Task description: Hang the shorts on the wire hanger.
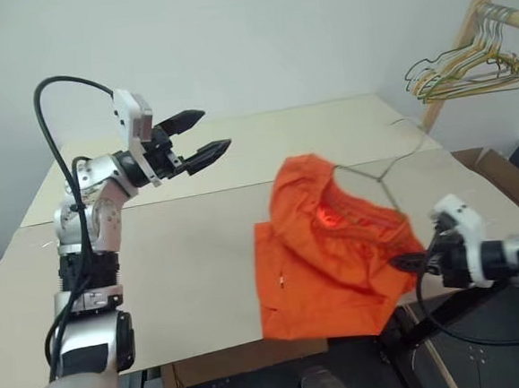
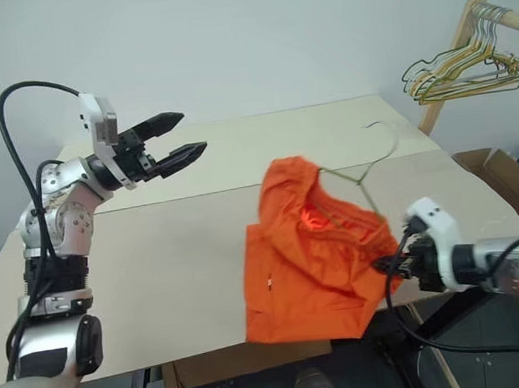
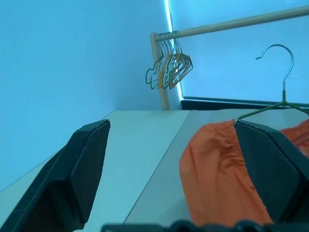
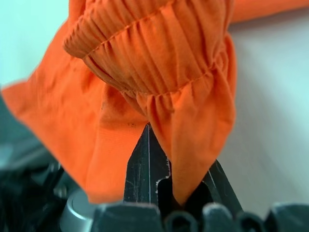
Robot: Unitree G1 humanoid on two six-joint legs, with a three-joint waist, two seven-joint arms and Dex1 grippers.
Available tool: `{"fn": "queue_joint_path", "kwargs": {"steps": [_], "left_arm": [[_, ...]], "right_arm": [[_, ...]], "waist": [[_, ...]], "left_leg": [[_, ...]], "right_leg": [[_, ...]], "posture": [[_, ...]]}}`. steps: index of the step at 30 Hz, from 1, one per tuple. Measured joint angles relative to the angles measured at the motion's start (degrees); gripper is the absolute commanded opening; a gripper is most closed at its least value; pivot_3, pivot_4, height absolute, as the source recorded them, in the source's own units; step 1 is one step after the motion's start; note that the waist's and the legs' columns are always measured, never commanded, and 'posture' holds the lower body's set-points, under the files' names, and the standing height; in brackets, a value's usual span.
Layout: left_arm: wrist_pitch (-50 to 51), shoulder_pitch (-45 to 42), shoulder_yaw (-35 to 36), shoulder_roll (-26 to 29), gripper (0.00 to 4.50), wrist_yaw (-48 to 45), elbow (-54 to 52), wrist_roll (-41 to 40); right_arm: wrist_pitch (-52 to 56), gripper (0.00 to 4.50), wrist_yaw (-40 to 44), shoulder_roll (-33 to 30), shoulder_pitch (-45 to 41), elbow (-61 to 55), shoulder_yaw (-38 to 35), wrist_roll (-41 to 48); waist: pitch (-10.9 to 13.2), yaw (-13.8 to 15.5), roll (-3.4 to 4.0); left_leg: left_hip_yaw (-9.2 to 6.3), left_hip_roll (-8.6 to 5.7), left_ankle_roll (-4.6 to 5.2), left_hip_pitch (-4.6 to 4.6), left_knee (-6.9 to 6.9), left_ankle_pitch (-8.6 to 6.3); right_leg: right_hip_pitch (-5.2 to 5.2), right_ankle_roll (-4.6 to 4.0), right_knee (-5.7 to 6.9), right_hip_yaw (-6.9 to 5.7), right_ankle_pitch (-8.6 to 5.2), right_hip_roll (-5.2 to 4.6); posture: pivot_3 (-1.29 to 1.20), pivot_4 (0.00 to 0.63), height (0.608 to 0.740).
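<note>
The bright orange fabric shorts (image 1: 331, 251) with the gathered elastic waistband were held up over the pale wooden table (image 1: 183, 254), at its near edge, with the thin grey-green wire hanger (image 2: 361, 172) threaded through their waist opening and its hook standing up in the air above them. My right gripper (image 1: 409, 261) was clamped tight on the shorts' waistband at their near side. My left gripper (image 1: 203, 135) hung above the table, well apart from the shorts, its jaws spread wide and empty.
</note>
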Motion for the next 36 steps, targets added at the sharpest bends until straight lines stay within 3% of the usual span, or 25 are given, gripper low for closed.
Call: {"fn": "queue_joint_path", "kwargs": {"steps": [4, 11, 27, 36], "left_arm": [[3.48, 1.05, 0.02, -3.62, 4.47, 5.67, -7.46, -3.68], [4.12, 0.29, 0.14, -4.64, 4.47, 8.76, -8.63, -5.41], [2.16, -1.74, 0.09, -4.56, 4.47, 7.66, -5.56, -5.96], [3.88, -2.0, 0.77, -3.89, 4.47, 7.35, -6.72, -10.11]], "right_arm": [[7.26, 0.0, -6.93, 1.73, -0.53, -1.63, -8.39, 0.31], [7.51, 0.0, -20.46, 1.08, -1.45, 3.67, -13.72, 1.85], [7.5, 0.0, -57.88, 2.18, -32.78, 29.03, -20.48, -1.72], [7.5, 0.0, -68.36, 4.63, -44.04, 39.08, -27.11, -10.65]], "waist": [[-0.11, -0.74, 0.02], [-0.34, -2.97, 0.23], [-0.5, -6.55, 0.48], [-0.53, -6.22, 0.54]], "left_leg": [[0.1, 0.04, 0.0, 0.01, -0.01, 0.0], [0.22, 0.06, 0.17, 0.23, -0.01, -0.11], [0.6, 0.09, 0.46, 0.3, -0.04, -0.27], [0.67, 0.09, 0.5, 0.27, -0.03, -0.29]], "right_leg": [[0.0, 0.0, -0.03, 0.04, 0.0, 0.04], [0.62, -0.01, -0.64, -0.02, 0.0, 0.04], [0.83, 0.0, -0.89, 0.2, 0.0, 0.0], [0.86, 0.0, -0.88, 0.23, 0.0, -0.01]], "posture": [[-0.44, 0.0, 0.74], [-0.45, 0.0, 0.74], [-0.45, 0.0, 0.74], [-0.42, 0.0, 0.74]]}}
